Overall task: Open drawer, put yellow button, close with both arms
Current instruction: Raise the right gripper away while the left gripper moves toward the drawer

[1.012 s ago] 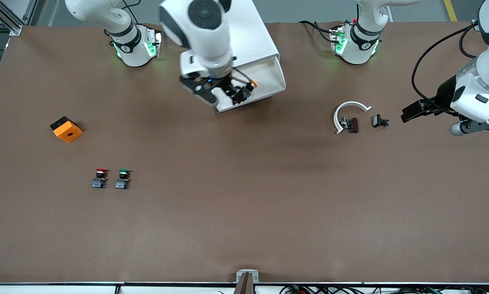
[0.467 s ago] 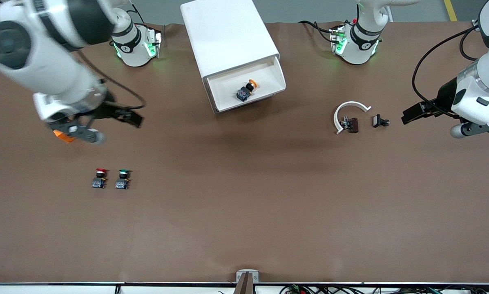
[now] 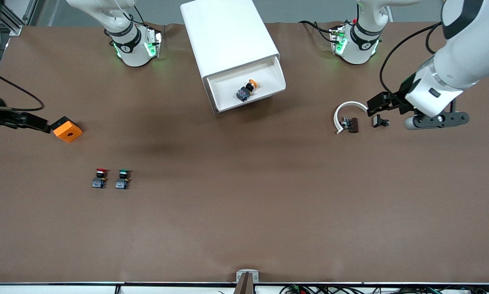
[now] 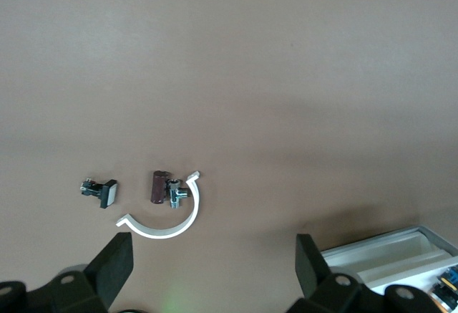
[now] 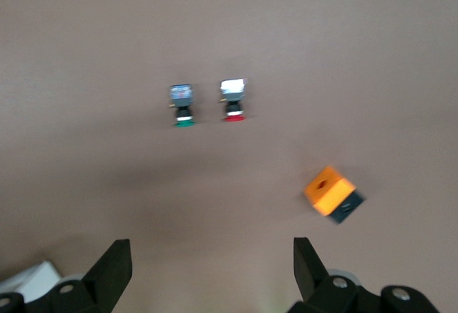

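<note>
Yellow button (image 3: pixel 247 90) on its side in open drawer (image 3: pixel 246 86), cap toward cabinet, both end effectors released

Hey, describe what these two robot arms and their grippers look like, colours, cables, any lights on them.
Both arms are glossy white with black joint bands. Each base glows with green lights, and black cables loop along the left arm and the right arm. The left gripper and the right gripper are black, each with two flat fingers and round bolt holes in its body.
</note>
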Motion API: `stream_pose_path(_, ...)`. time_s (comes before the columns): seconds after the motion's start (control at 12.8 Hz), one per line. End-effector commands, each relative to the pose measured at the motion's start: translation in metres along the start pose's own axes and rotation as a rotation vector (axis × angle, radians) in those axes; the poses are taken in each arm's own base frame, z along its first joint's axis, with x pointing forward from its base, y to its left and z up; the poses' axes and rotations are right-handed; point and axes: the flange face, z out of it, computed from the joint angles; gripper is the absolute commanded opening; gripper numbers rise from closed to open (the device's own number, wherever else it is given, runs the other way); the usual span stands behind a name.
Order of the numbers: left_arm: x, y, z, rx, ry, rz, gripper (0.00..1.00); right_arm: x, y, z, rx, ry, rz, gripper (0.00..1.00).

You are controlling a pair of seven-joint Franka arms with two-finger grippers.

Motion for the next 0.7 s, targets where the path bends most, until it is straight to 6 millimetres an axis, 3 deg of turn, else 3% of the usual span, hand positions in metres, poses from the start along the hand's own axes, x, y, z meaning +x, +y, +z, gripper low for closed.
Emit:
stream_pose_path(0.0, -0.001, 0.037, 0.018, -0.009, 0.009, 0.061, 1.00, 0.004, 0.009, -0.005, -0.037, 0.030, -0.039, 1.00)
stream_pose_path(0.16, -0.003, 0.069, 0.039, -0.017, 0.013, 0.078, 1.00, 0.003, -0.001, -0.009, -0.050, 0.036, -0.052, 1.00)
stream_pose_path(0.23, -0.005, 0.089, 0.054, -0.025, 0.017, 0.073, 1.00, 0.003, -0.003, -0.024, -0.049, 0.065, -0.046, 1.00)
stream_pose_path(0.39, -0.007, 0.126, 0.080, -0.036, 0.016, 0.026, 1.00, 0.001, 0.007, -0.049, -0.038, 0.116, -0.035, 1.00)
stream_pose_path(0.62, -0.015, 0.176, 0.127, 0.004, 0.029, 0.005, 1.00, -0.001, 0.013, -0.055, -0.025, 0.124, -0.026, 1.00)
